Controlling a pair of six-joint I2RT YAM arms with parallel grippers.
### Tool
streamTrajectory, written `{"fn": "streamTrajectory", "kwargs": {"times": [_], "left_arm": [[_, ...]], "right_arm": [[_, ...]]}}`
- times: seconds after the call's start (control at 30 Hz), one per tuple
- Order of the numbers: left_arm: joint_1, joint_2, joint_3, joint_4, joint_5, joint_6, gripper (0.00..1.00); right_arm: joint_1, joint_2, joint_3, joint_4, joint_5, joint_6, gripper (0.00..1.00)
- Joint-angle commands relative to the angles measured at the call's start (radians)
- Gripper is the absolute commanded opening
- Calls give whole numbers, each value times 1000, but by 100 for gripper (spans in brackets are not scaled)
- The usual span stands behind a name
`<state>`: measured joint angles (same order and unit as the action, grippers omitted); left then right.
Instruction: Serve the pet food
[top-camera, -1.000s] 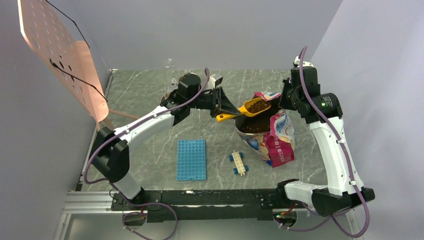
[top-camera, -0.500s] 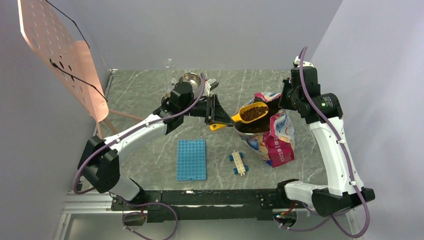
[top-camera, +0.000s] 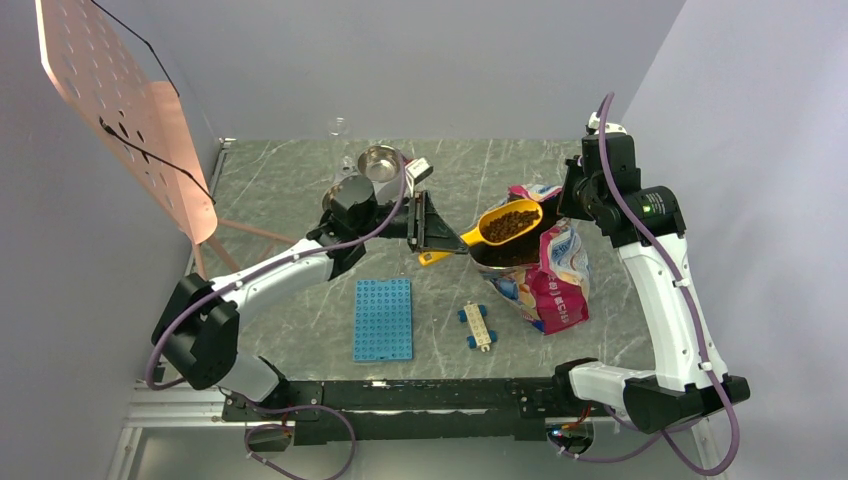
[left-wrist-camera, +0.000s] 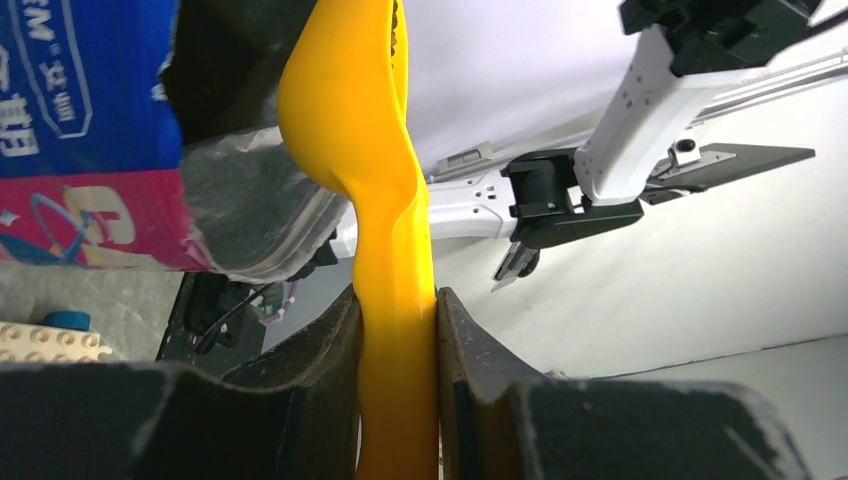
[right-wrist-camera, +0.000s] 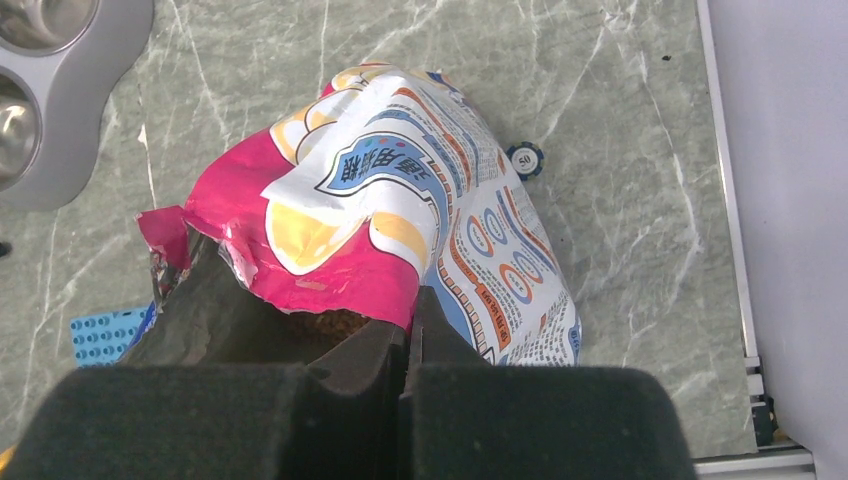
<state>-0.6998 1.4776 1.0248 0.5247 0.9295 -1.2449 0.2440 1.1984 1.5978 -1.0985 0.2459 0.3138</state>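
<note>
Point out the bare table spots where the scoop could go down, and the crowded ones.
Bare marble lies at the far edge between the steel bowl and the bag, and in the near right corner beside the bag. Crowded: the middle, where the blue plate, brick piece and bag sit close.

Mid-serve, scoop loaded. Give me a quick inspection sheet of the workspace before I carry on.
Surface: marble-patterned table, no spill visible.
Job's things: pet food heaped in yellow scoop at the mouth of the open bag; steel double bowl on the far side, partly behind left arm.
Clutter: blue studded plate, small brick piece, round blue token beside the bag.
Grippers: left gripper shut on scoop handle; right gripper shut on bag rim.
Cables: purple cables along both arms, clear of scoop.
Surroundings: grey walls; perforated copper panel at left.
</note>
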Motion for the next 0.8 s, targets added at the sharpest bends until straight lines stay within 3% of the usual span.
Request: {"fn": "streamTrajectory", "kwargs": {"times": [0.0,0.17,0.43,0.53,0.77], "left_arm": [[5,-73,23,184,35,-53,0],[24,-93,52,194,-37,-124,0],[90,-106,191,-31,-273,-97,0],[131,-60,254,-92,-321,-75,0],[191,127,353,-67,-393,-101,0]], "right_arm": [[5,-81,104,242,38,-1,0],[4,-86,105,213,41,-9,0],[5,-123,74,190,-3,-10,0],[3,-130,63,190,-34,-4,0],[7,-132,83,179,-80,16,0]]}}
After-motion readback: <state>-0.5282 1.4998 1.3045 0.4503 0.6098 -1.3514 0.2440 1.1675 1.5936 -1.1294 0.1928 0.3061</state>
